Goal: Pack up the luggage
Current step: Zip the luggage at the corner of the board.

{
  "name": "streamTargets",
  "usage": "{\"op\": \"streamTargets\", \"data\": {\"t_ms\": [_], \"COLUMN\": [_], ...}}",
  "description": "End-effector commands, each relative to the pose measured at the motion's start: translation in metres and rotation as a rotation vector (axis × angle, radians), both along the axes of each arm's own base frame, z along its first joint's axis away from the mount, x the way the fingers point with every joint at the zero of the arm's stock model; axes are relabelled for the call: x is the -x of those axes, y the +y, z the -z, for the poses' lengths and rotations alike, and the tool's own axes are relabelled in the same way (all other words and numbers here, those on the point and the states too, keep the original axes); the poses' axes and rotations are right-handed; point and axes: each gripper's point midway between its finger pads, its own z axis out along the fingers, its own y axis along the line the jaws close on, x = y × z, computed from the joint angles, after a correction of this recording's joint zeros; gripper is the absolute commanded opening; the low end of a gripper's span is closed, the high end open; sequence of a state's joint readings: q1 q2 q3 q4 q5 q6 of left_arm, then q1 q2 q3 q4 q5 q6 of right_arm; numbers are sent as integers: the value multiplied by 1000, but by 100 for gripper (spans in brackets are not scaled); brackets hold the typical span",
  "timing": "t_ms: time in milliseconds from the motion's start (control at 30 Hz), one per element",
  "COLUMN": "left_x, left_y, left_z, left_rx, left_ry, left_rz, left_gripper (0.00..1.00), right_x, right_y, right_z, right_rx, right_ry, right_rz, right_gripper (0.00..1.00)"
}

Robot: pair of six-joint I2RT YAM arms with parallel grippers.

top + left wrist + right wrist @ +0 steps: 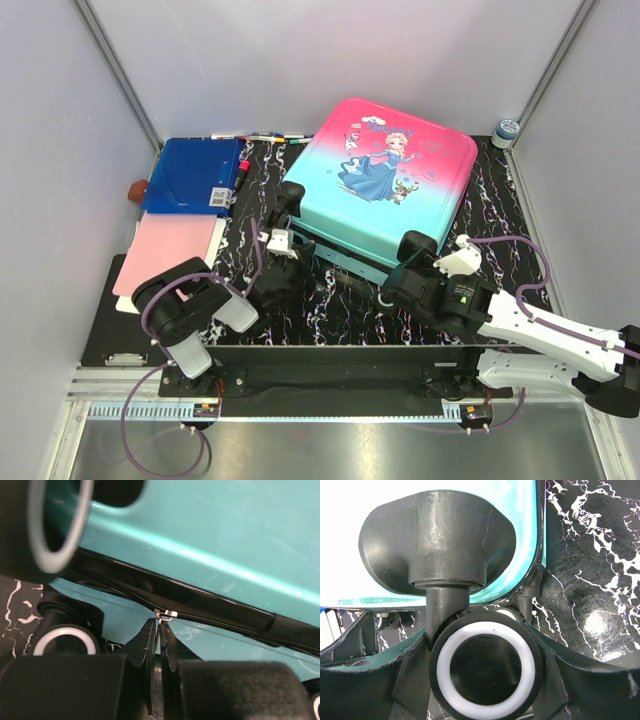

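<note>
The pink-to-teal hard-shell princess-print suitcase (385, 190) is lying closed on the black marbled mat (350, 310), its wheeled end facing the arms and its long axis running toward the far wall. The left gripper (159, 630) is pinching its metal zipper pull (165, 614); the right gripper (482, 675) is clamping a black white-ringed wheel (485, 662)

— Where does the luggage (385, 180) lie?
— Flat, just right of the blue folder (190, 175), printed side up and turned a little askew to it.
— What does it look like?
— A small hard shell, pink at the far end and fading to teal at the near end, with a cartoon princess print. It's closed. A black zip band runs along its side, with a small metal zipper pull (164, 615) on it.
— And the wheels?
— Black with pale rings, at the teal end. One wheel (290, 195) sits nearest the folder.
</note>
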State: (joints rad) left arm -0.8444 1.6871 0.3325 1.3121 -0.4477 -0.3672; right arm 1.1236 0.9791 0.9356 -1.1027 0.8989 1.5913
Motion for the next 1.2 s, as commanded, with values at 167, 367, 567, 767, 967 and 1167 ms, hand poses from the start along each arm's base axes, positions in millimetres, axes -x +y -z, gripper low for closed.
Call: {"op": "streamTargets", "data": {"t_ms": [167,367,567,767,967,1167], "left_x": [-14,-15,-16,-20,-25,-33], "left_y": [46,58,64,78,88,97], "left_z": [-46,-49,-54,-59,-57,-55], "left_rx": [228,295,322,345,355,361], "left_ry": [-131,-126,-129,-137,-129,-125], "left_rz": [-115,-113,-112,-118,-128,-127], "left_gripper": [0,0,0,0,0,0], "right_x": [-8,-8,-8,-8,-8,-9], "right_y": [-16,-17,-17,-17,-18,-18], "right_z": [-23,-24,-24,-25,-26,-28], "right_rx": [11,9,9,6,6,8], "right_ry": [-100,-102,-103,-107,-109,-114], "right_rz": [47,47,47,49,46,48], "right_gripper": [0,0,0,0,0,0]}}
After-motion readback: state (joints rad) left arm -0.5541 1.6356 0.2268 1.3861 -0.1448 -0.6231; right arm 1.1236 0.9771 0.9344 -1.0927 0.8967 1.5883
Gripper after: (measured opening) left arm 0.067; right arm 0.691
